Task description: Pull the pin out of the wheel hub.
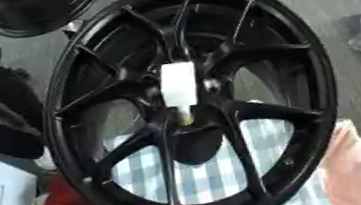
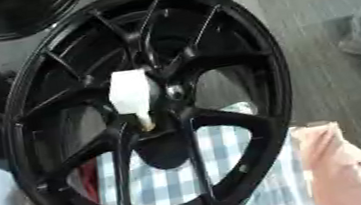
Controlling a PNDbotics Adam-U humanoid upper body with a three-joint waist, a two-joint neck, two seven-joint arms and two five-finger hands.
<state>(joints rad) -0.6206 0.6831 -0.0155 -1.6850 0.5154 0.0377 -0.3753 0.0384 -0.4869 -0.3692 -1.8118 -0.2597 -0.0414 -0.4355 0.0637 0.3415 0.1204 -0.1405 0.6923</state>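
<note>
**Hands out of frame, pin sits at the hub**

Hands: neither shows in either eye view, so I can't tell whether they're released or closed on anything.

Nearest me, a blue-checked cloth (image 1: 212,176) with a peach cloth (image 1: 356,160) just beside it on the right, both seen through and past the spokes.

Over them stands the black spoked wheel (image 1: 315,55), tilted and filling most of the view. The pin (image 1: 178,84) is a white block with a yellowish tip (image 1: 186,120) pointing down. It lies over the hub (image 1: 210,86) at the centre. I can't tell how deep it's seated, if at all.

My read on the pull: wrap the white body, not the tip. Draw straight along the pin's axis so it doesn't bind. Watch the rim, since the wheel may rock or roll.

Farther back, more dark wheels (image 1: 30,12) on the grey floor.
</note>
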